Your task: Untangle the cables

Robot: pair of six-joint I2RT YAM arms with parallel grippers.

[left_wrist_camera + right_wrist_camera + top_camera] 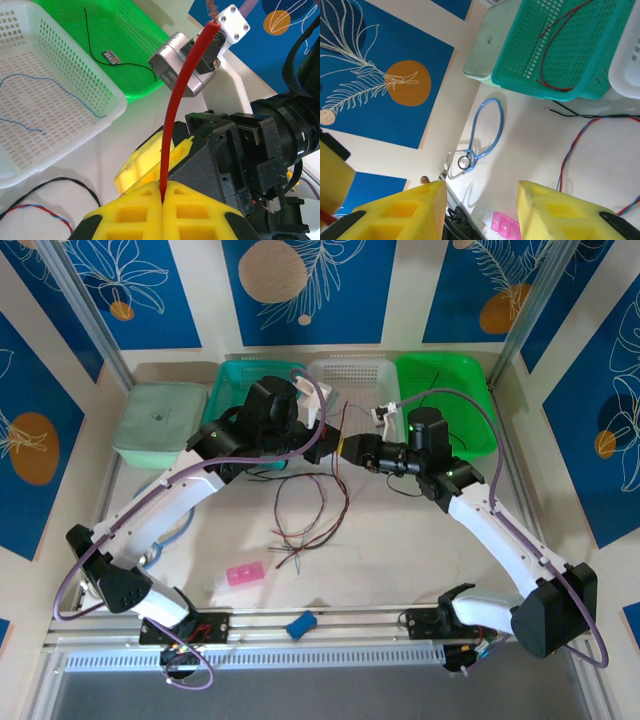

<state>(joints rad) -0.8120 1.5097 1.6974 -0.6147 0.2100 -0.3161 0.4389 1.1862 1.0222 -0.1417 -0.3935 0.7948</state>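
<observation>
white basket (75,145) holding blue cable (65,95), green basket (145,85) black cable (87,35); right wrist showing teal basket (520,70) holding red loop (550,85). left gripper (162,192) pinching red cable (175,100), right gripper (482,200) gaping.

At your far edge, left to right: box (160,420), left basket (238,370), middle basket (352,368), right basket (447,375). The cables (312,508) lie on the table (420,550) before the middle basket, a case (245,573) nearer you

No legible text, label or number.
</observation>
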